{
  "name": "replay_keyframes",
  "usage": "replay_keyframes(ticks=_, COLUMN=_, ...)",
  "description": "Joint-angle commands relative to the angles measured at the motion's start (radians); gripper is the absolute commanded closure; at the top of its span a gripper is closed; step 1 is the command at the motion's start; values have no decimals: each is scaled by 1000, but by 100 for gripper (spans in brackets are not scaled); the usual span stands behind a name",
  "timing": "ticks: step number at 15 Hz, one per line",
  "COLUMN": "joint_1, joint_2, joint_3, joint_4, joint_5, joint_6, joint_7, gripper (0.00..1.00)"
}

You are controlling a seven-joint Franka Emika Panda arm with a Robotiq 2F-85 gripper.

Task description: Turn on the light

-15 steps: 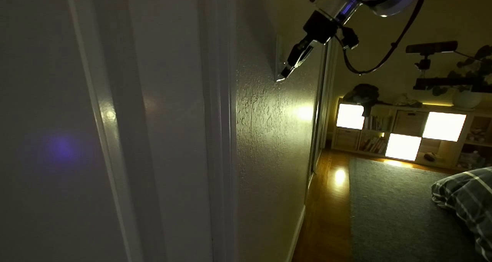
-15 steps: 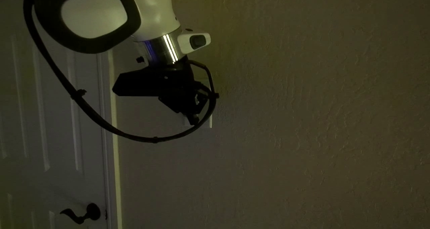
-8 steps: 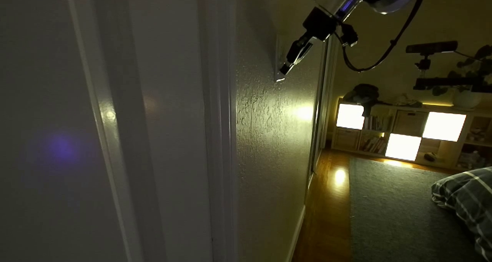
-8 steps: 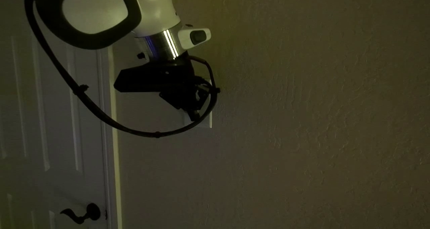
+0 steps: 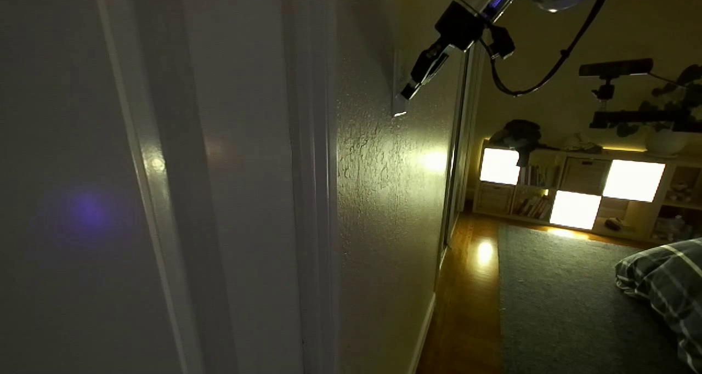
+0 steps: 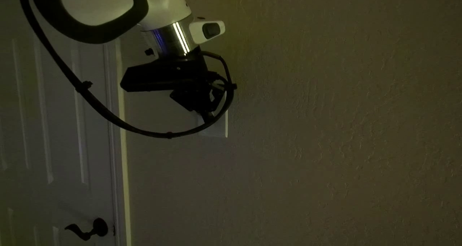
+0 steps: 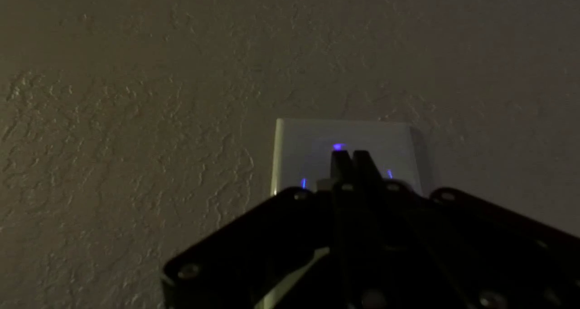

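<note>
The light switch (image 7: pixel 358 134), a pale plate on the wall (image 7: pixel 136 164), stood near the middle of the wrist frame, one short end showing and the rest mostly hidden behind the gripper (image 7: pixel 350 154). Three small blue glints (image 7: pixel 339 146) lay on its face, perhaps reflections. No lamp could be picked out in any frame.

The gripper was closed, its two fingers side by side with only a thin slit between them and nothing held. The light switch lay straight ahead of the tips, which slanted down toward its lower half. In both exterior views its long axis ran up and down; whether the tips touched it or were just short of it could not be made out. With only one arm (image 6: pixel 162 4) at work, the coming move seemed to hang on that closeness: a further stroke upward, kept within the narrow width of the light switch, looked like what was needed. The lamp was probably not yet on, as the wall looked dim.

A black cable (image 6: pixel 169 135) hung in front of the light switch in an exterior view, with a door (image 6: pixel 29 148) and its dark handle (image 6: pixel 98 227) at the left of the frame. In an exterior view, glowing squares (image 5: pixel 633 180) filled parts of a shelf (image 5: pixel 639 215) at the right, beyond a rug (image 5: pixel 570 302).
</note>
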Motion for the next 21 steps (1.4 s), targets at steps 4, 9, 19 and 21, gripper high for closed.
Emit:
replay_keyframes(ticks=4, joint_1=2, joint_2=-58, joint_3=3, joint_4=-14, joint_5=-3, joint_6=14, joint_7=-25, gripper=94)
replay_keyframes(ticks=9, joint_1=-3, joint_2=-64, joint_3=-1, joint_4=-64, joint_5=8, joint_6=-105, joint_7=0, gripper=94)
replay_keyframes(ticks=19, joint_1=-55, joint_2=-130, joint_3=-12, joint_4=-153, joint_5=-217, joint_6=-426, joint_7=196, gripper=94)
replay_keyframes(ticks=21, joint_1=-51, joint_2=-153, joint_3=-13, joint_4=-162, joint_5=-287, joint_6=-460, joint_7=226, gripper=94)
